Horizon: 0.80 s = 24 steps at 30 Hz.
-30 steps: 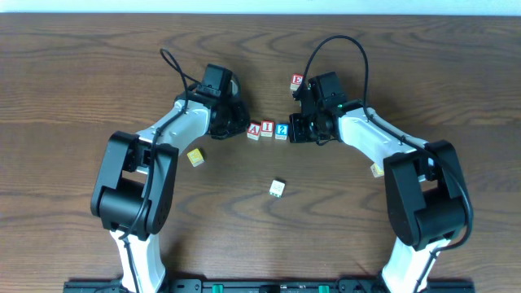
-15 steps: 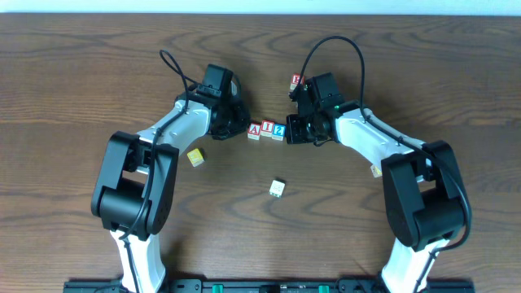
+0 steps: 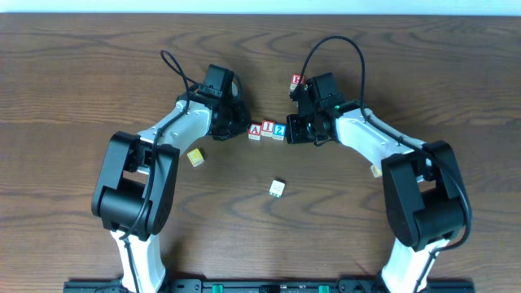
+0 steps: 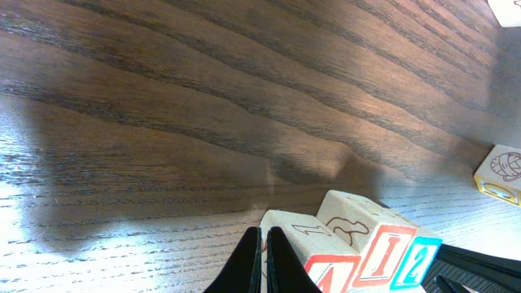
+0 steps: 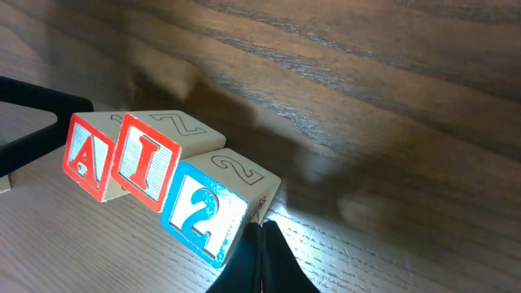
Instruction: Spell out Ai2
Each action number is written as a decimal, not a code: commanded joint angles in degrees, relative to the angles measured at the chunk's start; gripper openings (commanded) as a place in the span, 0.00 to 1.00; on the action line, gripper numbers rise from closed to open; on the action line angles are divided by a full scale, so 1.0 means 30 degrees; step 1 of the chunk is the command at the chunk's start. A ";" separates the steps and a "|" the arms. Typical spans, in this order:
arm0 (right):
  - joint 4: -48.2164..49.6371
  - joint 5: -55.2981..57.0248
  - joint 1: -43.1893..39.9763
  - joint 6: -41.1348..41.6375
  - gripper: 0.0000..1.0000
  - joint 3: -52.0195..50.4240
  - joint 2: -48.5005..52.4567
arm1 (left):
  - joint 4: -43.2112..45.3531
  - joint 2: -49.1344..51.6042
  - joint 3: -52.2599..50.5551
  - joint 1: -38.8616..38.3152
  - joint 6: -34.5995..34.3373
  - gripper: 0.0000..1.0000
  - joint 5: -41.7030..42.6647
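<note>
Three wooden blocks stand in a row on the table: a red A block [image 3: 255, 130], a red I block [image 3: 267, 129] and a blue 2 block [image 3: 279, 130]. They touch side by side and also show in the right wrist view: the A block [image 5: 88, 156], the I block [image 5: 146, 162] and the 2 block [image 5: 203, 213]. My left gripper [image 4: 264, 244] is shut and empty, its tips against the A block's [image 4: 330, 273] left side. My right gripper [image 5: 262, 236] is shut and empty, its tips against the 2 block's right side.
A red-lettered block [image 3: 296, 80] lies behind the right arm. A yellow block [image 3: 194, 157] lies front left, a white block [image 3: 277, 188] in the middle front, and another yellow block [image 3: 377, 169] beside the right arm.
My right gripper has pushed the 2 block slightly left, closing the row against the I block. The left arm has barely moved.
</note>
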 commanded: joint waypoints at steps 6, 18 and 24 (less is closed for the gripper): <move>0.0393 -0.0095 -0.0036 0.0248 0.01 0.0197 0.0146 | -0.0299 0.0277 -0.0146 -0.0117 -0.0335 0.06 -0.0102; -0.0146 0.0918 -0.0036 0.0233 0.13 0.0204 0.0146 | -0.0342 0.0277 -0.0146 -0.0109 -0.0357 0.06 -0.0590; -0.0255 0.1545 -0.0350 0.0182 0.06 0.0277 0.0124 | -0.0328 0.0277 -0.0146 -0.0051 -0.0335 0.06 -0.1508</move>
